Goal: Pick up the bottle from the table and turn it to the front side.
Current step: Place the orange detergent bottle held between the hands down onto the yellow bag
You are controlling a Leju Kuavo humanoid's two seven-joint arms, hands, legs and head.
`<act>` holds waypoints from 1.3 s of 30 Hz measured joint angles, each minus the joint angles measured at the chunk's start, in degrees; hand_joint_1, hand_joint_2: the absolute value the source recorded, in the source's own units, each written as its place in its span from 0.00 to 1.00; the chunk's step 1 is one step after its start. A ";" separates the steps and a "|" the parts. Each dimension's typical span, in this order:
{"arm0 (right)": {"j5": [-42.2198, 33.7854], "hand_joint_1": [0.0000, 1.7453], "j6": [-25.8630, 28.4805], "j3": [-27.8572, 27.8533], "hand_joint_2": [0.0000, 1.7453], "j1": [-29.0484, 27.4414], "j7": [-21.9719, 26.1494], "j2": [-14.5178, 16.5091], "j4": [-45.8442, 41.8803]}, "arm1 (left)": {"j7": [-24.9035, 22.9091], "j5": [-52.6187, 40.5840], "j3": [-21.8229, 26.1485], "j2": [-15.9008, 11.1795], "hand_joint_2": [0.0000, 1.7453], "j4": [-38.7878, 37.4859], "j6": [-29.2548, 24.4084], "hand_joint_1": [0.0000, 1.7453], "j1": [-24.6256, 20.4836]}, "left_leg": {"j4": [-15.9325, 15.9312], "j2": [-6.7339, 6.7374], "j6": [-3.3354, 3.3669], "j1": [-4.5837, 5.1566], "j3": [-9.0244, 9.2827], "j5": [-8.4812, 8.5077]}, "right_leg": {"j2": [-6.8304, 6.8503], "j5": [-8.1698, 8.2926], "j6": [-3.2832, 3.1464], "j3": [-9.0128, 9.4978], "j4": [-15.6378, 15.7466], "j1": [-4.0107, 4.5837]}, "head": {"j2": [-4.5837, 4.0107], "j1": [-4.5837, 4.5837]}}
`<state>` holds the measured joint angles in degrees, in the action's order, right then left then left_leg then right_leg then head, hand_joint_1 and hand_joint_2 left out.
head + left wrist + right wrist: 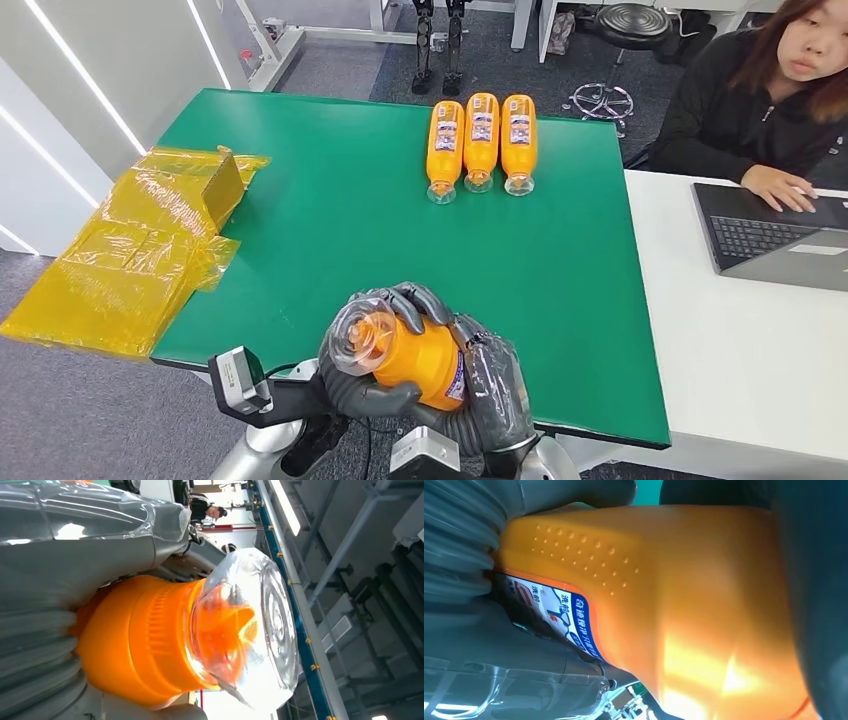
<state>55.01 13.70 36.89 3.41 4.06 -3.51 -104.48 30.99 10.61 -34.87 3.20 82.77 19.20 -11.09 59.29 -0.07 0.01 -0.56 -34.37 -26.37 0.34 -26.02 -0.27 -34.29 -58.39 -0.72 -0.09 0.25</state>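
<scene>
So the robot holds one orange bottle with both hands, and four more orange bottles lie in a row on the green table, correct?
Not four: the head view shows three orange bottles in the row on the green table. The rest holds: left hand and right hand both grip the held bottle.

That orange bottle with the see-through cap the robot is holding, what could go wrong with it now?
1. The orange plastic bottle with the clear cap is held in both the left hand and the right hand at the near edge of the green table; a slip while turning it could drop it to the floor.
2. Grey fingers partly hide its label, so its facing may be misjudged.

Glossy orange plastic bottle (425,362), clear cap (356,336); matt green tabletop (330,230).
</scene>
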 joint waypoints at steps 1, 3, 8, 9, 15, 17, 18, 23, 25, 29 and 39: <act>0.21 1.00 -0.11 -0.13 1.00 -0.06 -0.04 0.10 0.02 | -0.11 -0.04 0.02 0.08 1.00 0.00 -0.03 1.00 -0.09 | 0.00 0.00 0.00 0.00 0.00 0.00 | 0.00 0.00 0.00 0.00 0.00 0.00 | 0.00 -0.01; 0.64 1.00 -0.51 -0.37 1.00 -0.19 -0.15 0.22 0.07 | -0.31 -0.17 0.07 0.22 1.00 0.00 -0.13 1.00 -0.27 | 0.00 0.00 0.00 0.00 0.00 0.00 | 0.00 0.00 0.00 0.00 0.00 0.00 | 0.00 -0.01; 0.97 1.00 -1.06 -1.01 1.00 -0.55 -0.21 0.53 0.22 | -0.50 -0.69 0.16 0.42 1.00 0.00 -0.48 1.00 -0.76 | 0.00 0.00 0.00 0.00 0.00 0.00 | 0.00 0.00 0.00 0.00 0.00 0.00 | 0.00 0.01; 1.04 1.00 -1.08 -1.09 1.00 -0.57 -0.21 0.62 0.27 | -0.51 -0.76 0.18 0.44 1.00 0.00 -0.54 1.00 -0.87 | 0.00 0.00 0.00 0.00 0.00 0.00 | 0.00 0.00 0.00 0.00 0.00 0.00 | 0.00 0.00; 1.97 0.00 -1.16 -1.30 1.00 -0.58 0.06 1.49 0.58 | -0.78 -0.95 0.32 0.50 1.00 -0.14 -0.90 1.00 -1.14 | 0.00 0.00 0.00 0.00 0.00 0.00 | 0.00 0.00 0.00 0.00 -0.01 0.00 | 0.00 0.01; 2.11 0.00 -1.17 -1.32 1.00 -0.57 0.07 1.85 0.62 | -0.85 -0.99 0.34 0.51 1.00 -0.25 -1.09 1.00 -1.16 | 0.00 0.00 0.00 -0.01 0.00 0.00 | 0.00 0.00 0.00 0.00 -0.01 0.00 | 0.00 0.02; 2.14 0.00 -1.17 -1.32 1.00 -0.57 0.03 1.96 0.64 | -0.85 -0.99 0.35 0.51 1.00 -0.27 -1.18 1.00 -1.17 | 0.00 0.00 0.00 0.00 0.00 0.00 | 0.00 0.00 0.00 0.00 -0.01 0.00 | 0.00 0.02; 2.84 0.00 -0.70 -1.59 1.00 -0.64 -0.07 2.43 0.72 | -0.88 -1.11 0.45 0.57 1.00 -0.41 -1.74 1.00 -1.28 | 0.00 0.00 0.00 0.00 0.00 0.00 | 0.00 0.00 0.00 0.00 0.00 0.00 | 0.00 0.04; 3.43 0.00 0.19 -1.98 1.00 -0.82 0.09 2.63 0.72 | -0.99 -1.50 0.64 0.73 1.00 -0.68 -2.53 1.00 -1.53 | 0.00 0.00 0.00 0.00 0.00 0.00 | 0.00 0.00 0.00 0.00 0.00 0.00 | 0.00 0.03; 4.17 0.00 2.11 -2.98 1.00 -1.59 0.51 2.90 0.74 | -0.73 -3.17 1.59 1.39 1.00 -3.08 -4.84 1.00 -3.28 | 0.01 -0.01 0.00 0.00 0.00 0.00 | 0.01 0.01 -0.01 0.00 0.00 0.00 | 0.00 0.03; 3.01 0.00 4.10 -3.70 1.00 -2.23 2.67 2.92 1.50 | 1.57 -9.25 4.63 2.55 1.00 -12.23 -9.92 1.00 -9.39 | 0.01 0.04 -0.06 -0.01 0.03 0.05 | -0.06 0.05 -0.07 -0.01 -0.01 0.01 | 0.00 0.02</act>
<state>58.02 17.80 33.19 1.19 6.73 -0.60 -102.97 32.56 1.36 -30.24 5.75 70.54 9.29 -20.48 59.30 -0.03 -0.05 -0.57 -34.34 -26.32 0.29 -25.97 -0.34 -34.30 -58.41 -0.71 -0.09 0.26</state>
